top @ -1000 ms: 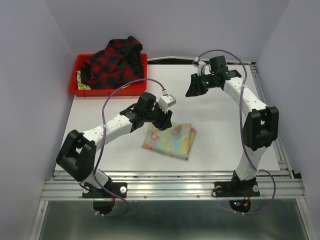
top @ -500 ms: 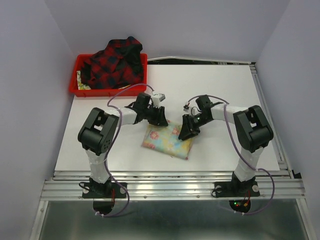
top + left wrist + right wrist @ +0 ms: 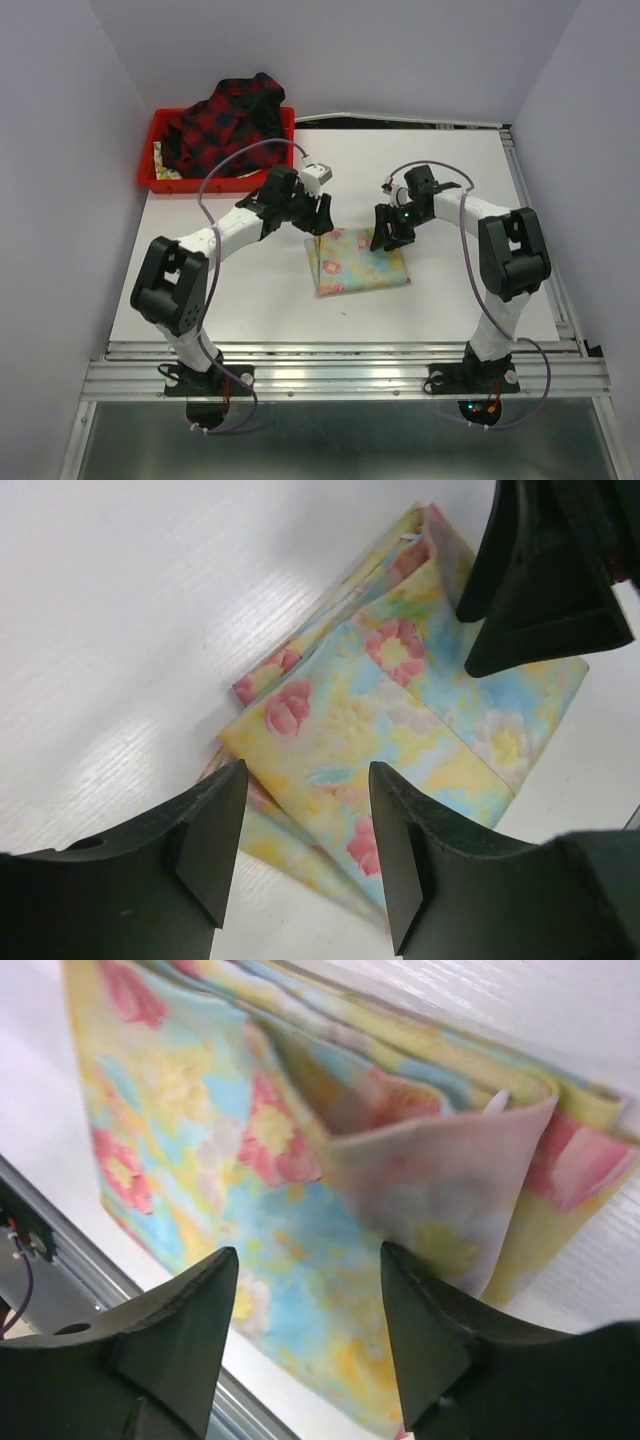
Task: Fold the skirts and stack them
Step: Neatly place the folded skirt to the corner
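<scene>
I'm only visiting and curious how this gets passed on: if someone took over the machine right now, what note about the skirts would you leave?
Left gripper: open, empty, over the far left corner of the floral skirt.
Right gripper: open, empty, over its far right edge.
Floral skirt: folded, lying flat mid-table.
Plaid skirt: heaped unfolded in the red tray, far left corner.
Done: floral skirt folded.
Left: fold the plaid skirt, then stack the two.
</scene>
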Available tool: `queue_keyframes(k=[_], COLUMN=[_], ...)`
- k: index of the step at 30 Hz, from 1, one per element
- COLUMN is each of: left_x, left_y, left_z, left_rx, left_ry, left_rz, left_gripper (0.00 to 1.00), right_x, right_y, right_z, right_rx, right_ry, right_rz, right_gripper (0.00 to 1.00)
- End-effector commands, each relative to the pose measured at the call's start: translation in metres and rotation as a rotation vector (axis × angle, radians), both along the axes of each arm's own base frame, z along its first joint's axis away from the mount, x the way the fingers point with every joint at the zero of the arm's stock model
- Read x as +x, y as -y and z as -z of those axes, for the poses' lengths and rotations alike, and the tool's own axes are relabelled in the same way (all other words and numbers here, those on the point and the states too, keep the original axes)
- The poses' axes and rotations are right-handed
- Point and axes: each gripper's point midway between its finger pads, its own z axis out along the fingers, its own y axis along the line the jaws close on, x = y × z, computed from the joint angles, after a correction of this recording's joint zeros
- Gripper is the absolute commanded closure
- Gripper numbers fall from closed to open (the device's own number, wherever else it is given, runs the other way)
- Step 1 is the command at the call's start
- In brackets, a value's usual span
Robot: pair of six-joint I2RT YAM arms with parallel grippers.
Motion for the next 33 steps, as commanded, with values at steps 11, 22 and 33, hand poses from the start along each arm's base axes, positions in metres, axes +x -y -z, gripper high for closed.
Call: queue_keyframes(k=[11,22,33], left_x=[-0.039,-0.031,-0.018], left_y=[0.041,0.107,-0.04], left_z=[-0.06,0.057,0.096], left_rx=[0.228,0.446,0.831], left_ry=[0.125,-0.11,-0.192], left_rz=[-0.3,-0.333,-0.037], left_gripper=[0.37,0.21,0.14], right_x=[0.03,0.014,0.027], right_y=[0.084,0.155,0.172], right_z=[-0.123,-0.126,-0.134], right_rx=[-0.078,-0.146,-0.173], right_ry=[0.289,0.297,0.314], right_rz=[0.315,0.461,0.444], right_gripper=[0.0,0.0,0.0])
